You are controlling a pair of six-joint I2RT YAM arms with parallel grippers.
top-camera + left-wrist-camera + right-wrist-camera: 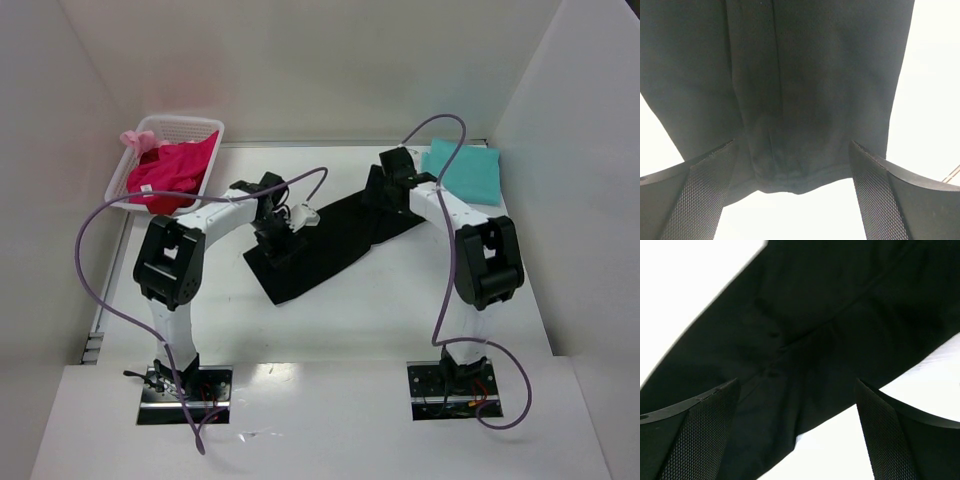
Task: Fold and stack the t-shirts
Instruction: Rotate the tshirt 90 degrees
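Observation:
A black t-shirt (pixel 335 245) lies flat and folded into a long diagonal strip across the middle of the table. My left gripper (pixel 283 238) hovers open over its near-left end. In the left wrist view the hem of the black t-shirt (pixel 815 75) lies between the spread fingers (pixel 705 195), which hold nothing. My right gripper (pixel 385 188) stands open over the far-right end, and the black t-shirt (pixel 840 300) runs under its jaws, ungripped. A folded teal t-shirt (pixel 468 172) lies at the back right. A magenta-pink t-shirt (pixel 172 175) is bunched in the basket.
The white lattice basket (pixel 190 125) stands at the back left corner, with the pink cloth spilling over its front rim. White walls close in the table (pixel 350 330) on three sides. Purple cables loop from both arms.

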